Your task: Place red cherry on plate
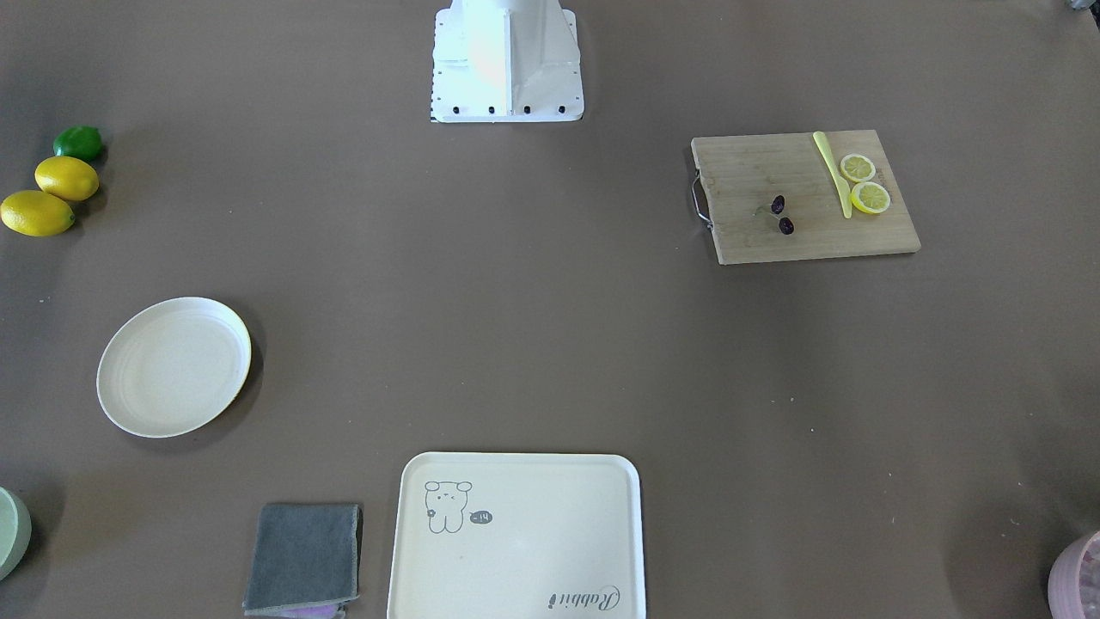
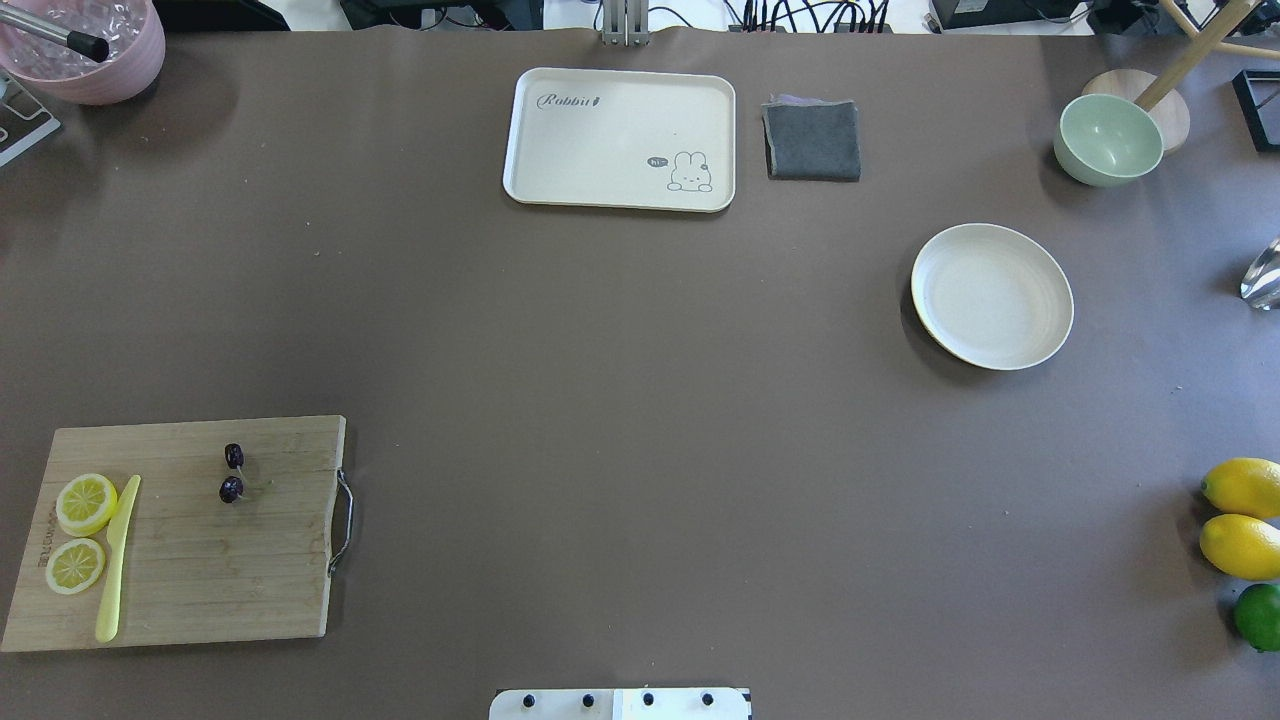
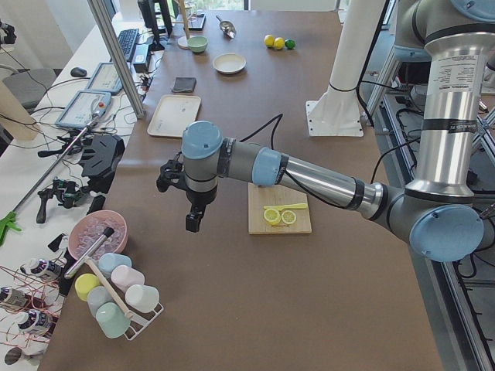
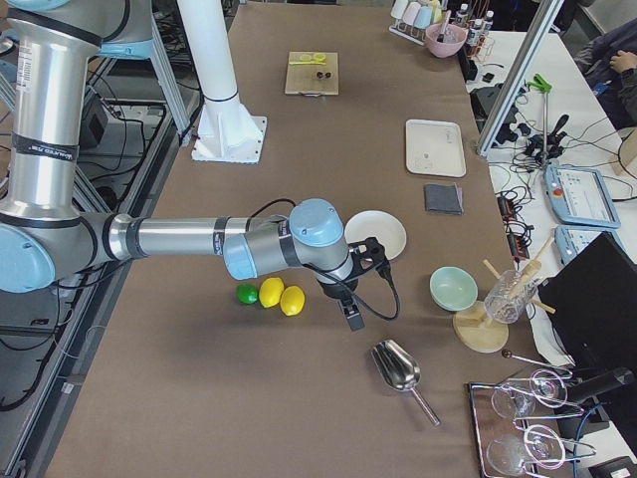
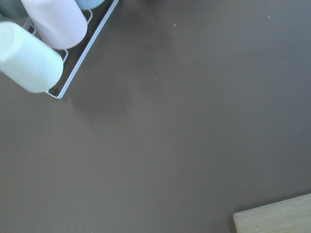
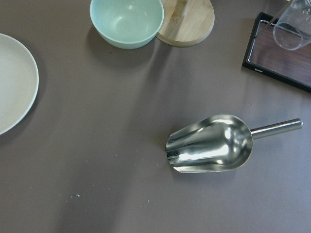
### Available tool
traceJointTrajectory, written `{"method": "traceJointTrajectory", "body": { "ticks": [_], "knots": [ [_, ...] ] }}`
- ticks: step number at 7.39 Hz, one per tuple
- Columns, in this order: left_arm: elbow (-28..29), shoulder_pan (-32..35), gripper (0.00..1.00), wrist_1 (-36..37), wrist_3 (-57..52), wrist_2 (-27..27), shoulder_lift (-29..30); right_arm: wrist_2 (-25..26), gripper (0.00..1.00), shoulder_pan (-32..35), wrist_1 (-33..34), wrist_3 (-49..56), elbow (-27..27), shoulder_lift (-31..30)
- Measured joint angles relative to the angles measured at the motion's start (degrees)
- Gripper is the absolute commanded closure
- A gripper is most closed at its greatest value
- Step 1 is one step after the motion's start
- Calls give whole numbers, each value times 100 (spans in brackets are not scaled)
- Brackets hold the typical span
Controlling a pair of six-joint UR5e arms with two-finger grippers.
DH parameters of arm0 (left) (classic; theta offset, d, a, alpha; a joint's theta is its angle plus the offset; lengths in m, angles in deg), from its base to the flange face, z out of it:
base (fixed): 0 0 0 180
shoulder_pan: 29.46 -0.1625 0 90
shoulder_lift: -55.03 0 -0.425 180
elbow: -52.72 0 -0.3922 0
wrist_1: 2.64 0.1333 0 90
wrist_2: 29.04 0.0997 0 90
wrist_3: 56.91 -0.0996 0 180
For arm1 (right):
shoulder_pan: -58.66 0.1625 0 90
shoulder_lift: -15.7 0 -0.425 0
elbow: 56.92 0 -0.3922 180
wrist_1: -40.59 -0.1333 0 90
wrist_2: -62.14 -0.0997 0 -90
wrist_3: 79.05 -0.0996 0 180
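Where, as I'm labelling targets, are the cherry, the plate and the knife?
cherry (image 2: 231, 489): overhead view, on the lower fruit of the pair.
plate (image 2: 992, 296): overhead view, on its bare centre.
knife (image 2: 117, 558): overhead view, midway along it.

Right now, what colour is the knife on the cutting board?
The knife is pale yellow-green; the overhead exterior view shows it best.

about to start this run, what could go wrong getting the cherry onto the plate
The red cherry is a tiny pair on a thin stem, lying on the cutting board: a grip may slip off or scrape the wood. The plate sits far off on the robot's right, so a long carry might shake it loose.
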Motion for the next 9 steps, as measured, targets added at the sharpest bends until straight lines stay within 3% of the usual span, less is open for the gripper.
{"method": "traceJointTrajectory", "body": {
  "ticks": [3, 5, 7, 9],
  "knots": [
    [83, 147, 2, -1234, 783, -314, -214, -269, 1, -775, -128, -1756, -25, 422],
    [245, -28, 2, -1781, 1342, -443, -256, 69, 2, -1797, -501, -2994, -83, 631],
    [392, -163, 2, -2035, 1437, -470, -273, 635, 6, -2768, -1657, -4418, -532, 668],
    [416, -188, 2, -2079, 1447, -472, -288, 1236, 23, -3500, -2765, -5628, -1110, 672]
  ]
}}
